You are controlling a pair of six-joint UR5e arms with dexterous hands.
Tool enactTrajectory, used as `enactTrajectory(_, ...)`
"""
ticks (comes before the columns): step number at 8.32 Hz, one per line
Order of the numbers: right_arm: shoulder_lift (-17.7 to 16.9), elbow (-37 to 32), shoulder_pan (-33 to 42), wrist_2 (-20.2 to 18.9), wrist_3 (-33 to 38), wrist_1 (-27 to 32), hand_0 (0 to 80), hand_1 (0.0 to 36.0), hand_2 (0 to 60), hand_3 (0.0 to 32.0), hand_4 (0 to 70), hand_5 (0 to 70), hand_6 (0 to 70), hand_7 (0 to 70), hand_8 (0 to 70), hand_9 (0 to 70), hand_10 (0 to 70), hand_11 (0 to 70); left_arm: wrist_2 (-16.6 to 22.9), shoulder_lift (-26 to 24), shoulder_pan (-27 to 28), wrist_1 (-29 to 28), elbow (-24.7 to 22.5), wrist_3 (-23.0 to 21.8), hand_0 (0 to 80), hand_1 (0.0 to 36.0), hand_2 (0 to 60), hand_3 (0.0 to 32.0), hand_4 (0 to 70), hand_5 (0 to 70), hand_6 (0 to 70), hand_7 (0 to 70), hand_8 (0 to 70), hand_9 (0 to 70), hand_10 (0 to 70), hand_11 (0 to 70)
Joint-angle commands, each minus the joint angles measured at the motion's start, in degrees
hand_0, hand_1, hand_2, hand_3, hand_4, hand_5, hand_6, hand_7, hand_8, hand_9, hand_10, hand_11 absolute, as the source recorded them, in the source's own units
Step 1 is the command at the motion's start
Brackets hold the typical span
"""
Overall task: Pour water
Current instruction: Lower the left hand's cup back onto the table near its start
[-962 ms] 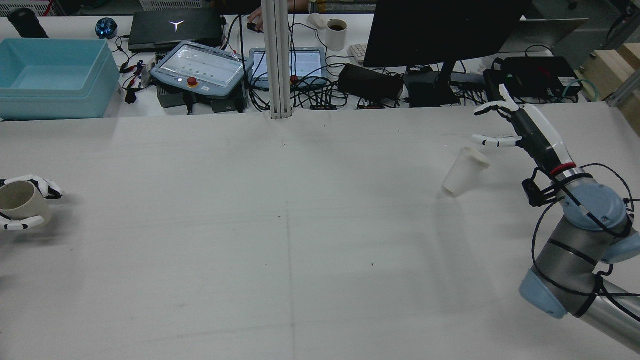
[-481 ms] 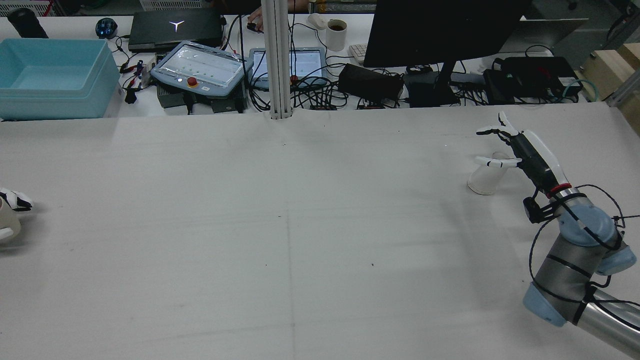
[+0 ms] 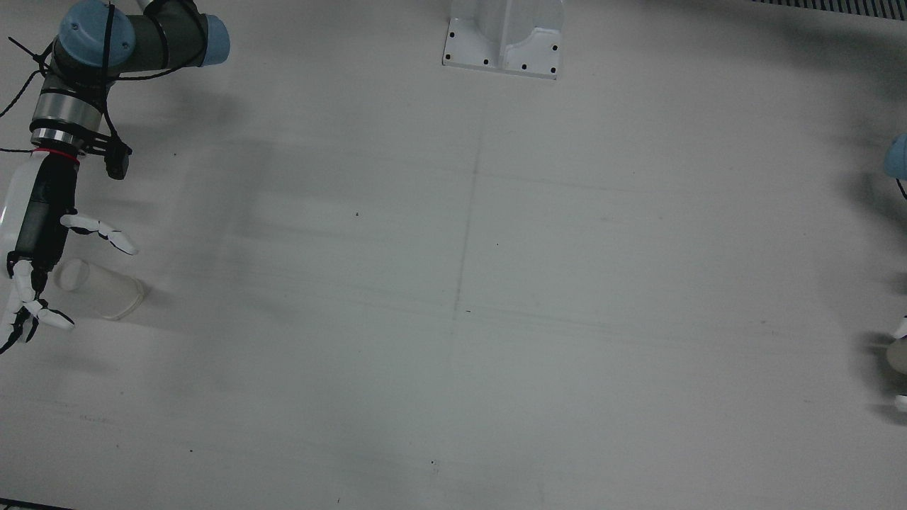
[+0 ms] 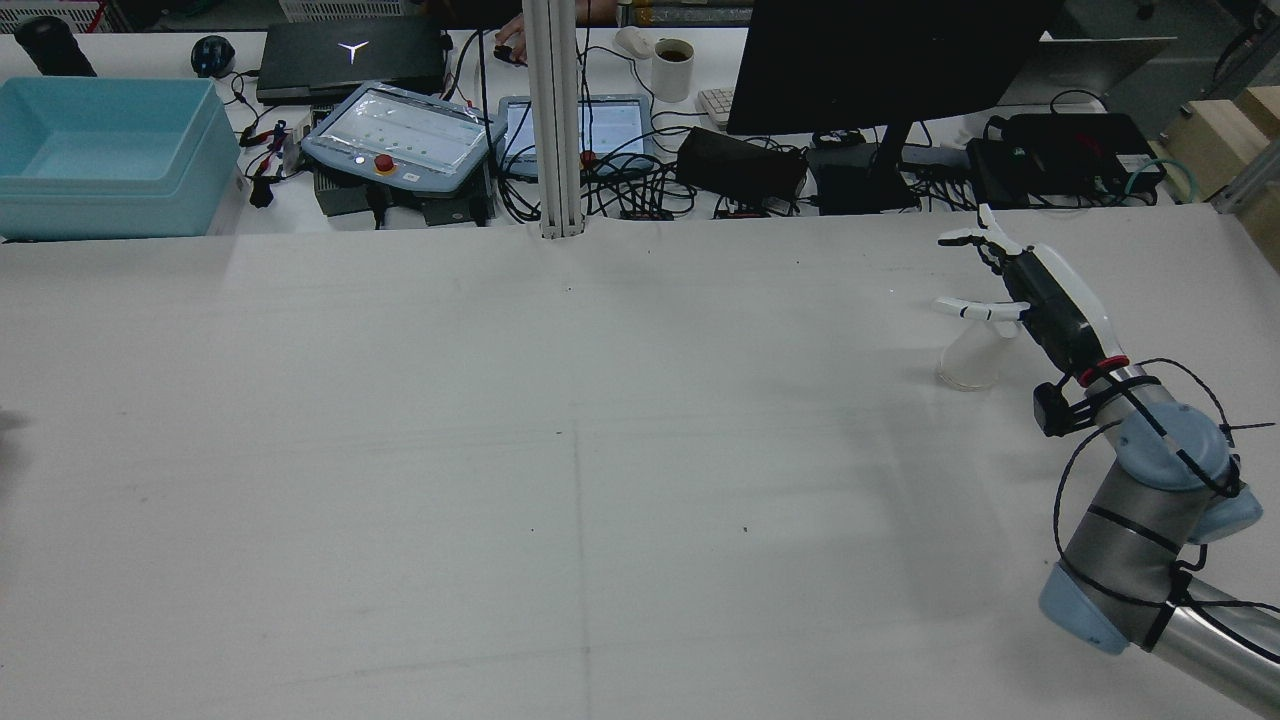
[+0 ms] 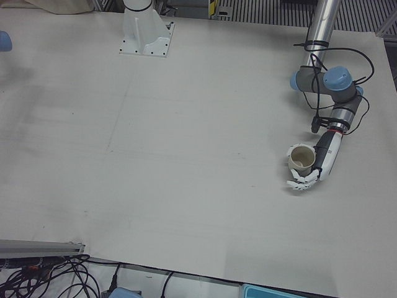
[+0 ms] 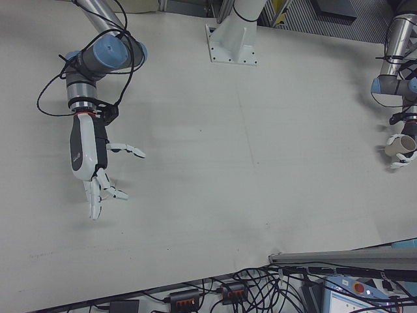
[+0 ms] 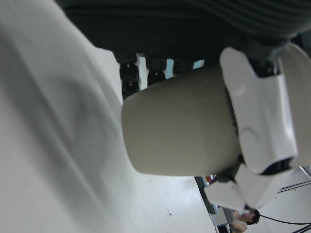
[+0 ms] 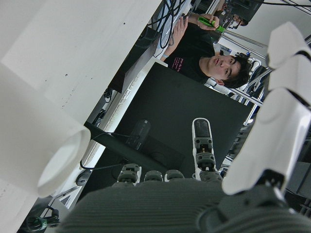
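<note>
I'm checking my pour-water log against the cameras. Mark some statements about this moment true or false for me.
1. The left robot hand holds the beige cup. True.
2. The right robot hand is clenched around the white cup. False: its fingers are spread and the cup is on the table below the raised hand, ungripped.
3. The beige cup is upside down. False: the left-front view shows its mouth facing up.
4. The rear view misses the left robot hand. True.
5. A kettle stands mid-table. False: nothing stands there.
</note>
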Motion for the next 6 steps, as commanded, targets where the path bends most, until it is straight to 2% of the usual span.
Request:
enactTrajectory(1, -0.12, 0.32, 0.01, 0.0, 0.12, 0.01, 46.2, 14.4, 17.4, 0.0, 13.8, 27.6, 0.3, 0.0, 0.0, 0.0, 4.2, 7.2, -2.56, 0.13, -0.08, -6.61, 4.23, 2.88, 52.0, 36.0, 60.0, 0.0, 37.2, 70.0, 29.1, 32.7, 23.0, 32.1, 16.9, 26.5)
enactTrajectory(2, -0.2, 0.32, 0.1, 0.0, 0.12, 0.01, 46.2, 14.3, 17.0, 0.0, 13.1, 27.4, 0.3, 0.0, 0.0, 0.0, 4.2, 7.2, -4.31, 0.13, 0.09, -8.1, 5.29, 2.36, 52.1, 36.0, 60.0, 0.0, 37.4, 70.0, 27.5, 31.9, 22.6, 31.8, 15.6, 24.5)
enactTrajectory(4, -0.21, 0.15, -0.07, 0.0, 0.04, 0.01, 46.4, 14.3, 16.8, 0.0, 12.7, 27.4, 0.3, 0.0, 0.0, 0.0, 3.9, 6.8, -3.98, -0.49, 0.36, -7.86, 5.47, 2.18, 53.7, 36.0, 60.0, 0.0, 38.0, 70.0, 26.0, 32.5, 22.3, 31.9, 14.9, 23.5)
enactTrajectory(6, -0.29, -0.03, -0.07, 0.0, 0.04, 0.01, 46.2, 14.1, 16.4, 0.0, 11.9, 27.5, 0.3, 0.0, 0.0, 0.0, 4.1, 7.1, -3.72, -0.66, 0.44, -7.77, 5.56, 2.27, 54.9, 34.7, 60.0, 0.0, 43.4, 70.0, 27.8, 35.5, 21.8, 31.4, 14.9, 23.2)
